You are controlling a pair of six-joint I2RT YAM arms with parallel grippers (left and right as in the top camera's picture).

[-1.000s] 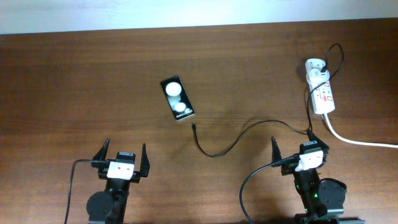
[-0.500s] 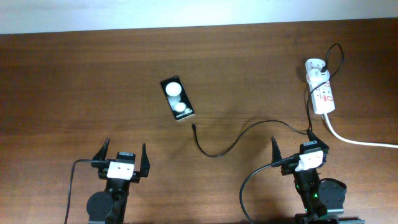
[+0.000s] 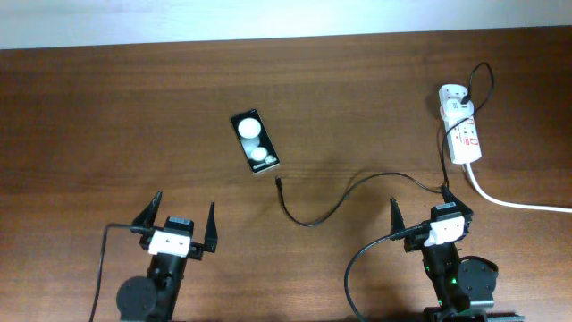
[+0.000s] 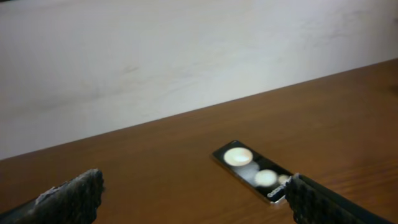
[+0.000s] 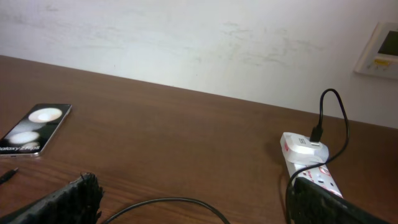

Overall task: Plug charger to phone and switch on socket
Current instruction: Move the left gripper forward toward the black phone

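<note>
Brown wooden surface [image 3: 134, 107] against white wall [image 4: 186, 50]: slim black glossy phone [image 3: 256, 142] lies flat, thin black charger cable [image 3: 305, 223] ending just beside it; all jaws apart.

This looks like a robotics lab or test room rather than a home. A plain wood-grain table [image 3: 107, 116] stands against a bare white wall [image 5: 186, 43] on the far side. A small control panel [image 5: 379, 50] is fixed to that wall at far right. The left arm [image 3: 152, 282] and the right arm [image 3: 456, 273] are mounted at the table's near edge.
</note>
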